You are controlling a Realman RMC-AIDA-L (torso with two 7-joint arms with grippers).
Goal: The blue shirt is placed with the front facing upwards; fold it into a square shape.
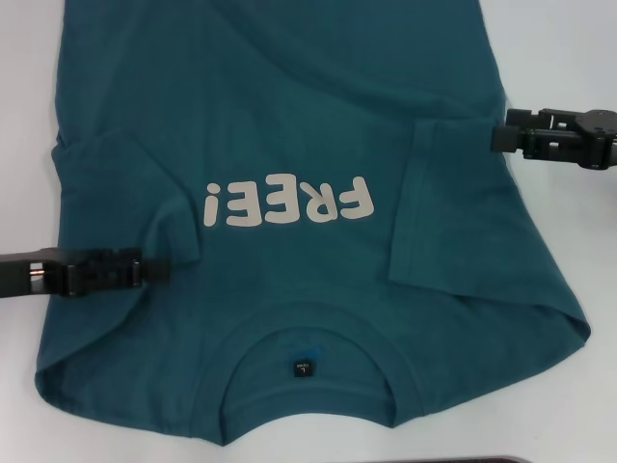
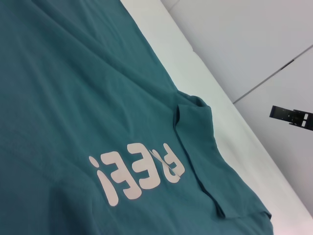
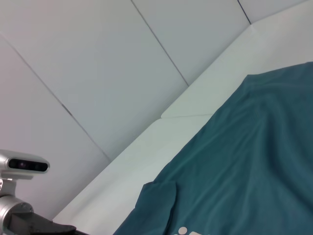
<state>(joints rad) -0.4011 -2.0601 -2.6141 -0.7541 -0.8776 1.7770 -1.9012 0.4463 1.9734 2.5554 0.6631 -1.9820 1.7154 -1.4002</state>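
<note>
Head view: dark teal-blue cotton T-shirt (image 1: 289,145) spread print-up on white table (image 1: 578,58), sleeves folded inward. Left gripper (image 1: 154,269) over left sleeve, right gripper (image 1: 496,135) above right edge; finger spread of both impossible to tell.

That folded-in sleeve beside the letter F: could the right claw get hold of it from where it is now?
Probably yes. The right claw hovers above the blue shirt edge, near the folded sleeve, with nothing lying between them.

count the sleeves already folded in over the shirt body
2. One sleeve lies folded in on the robot's left of the FREE! print, by the left claw; the other sleeve on its right, near the right claw.
</note>
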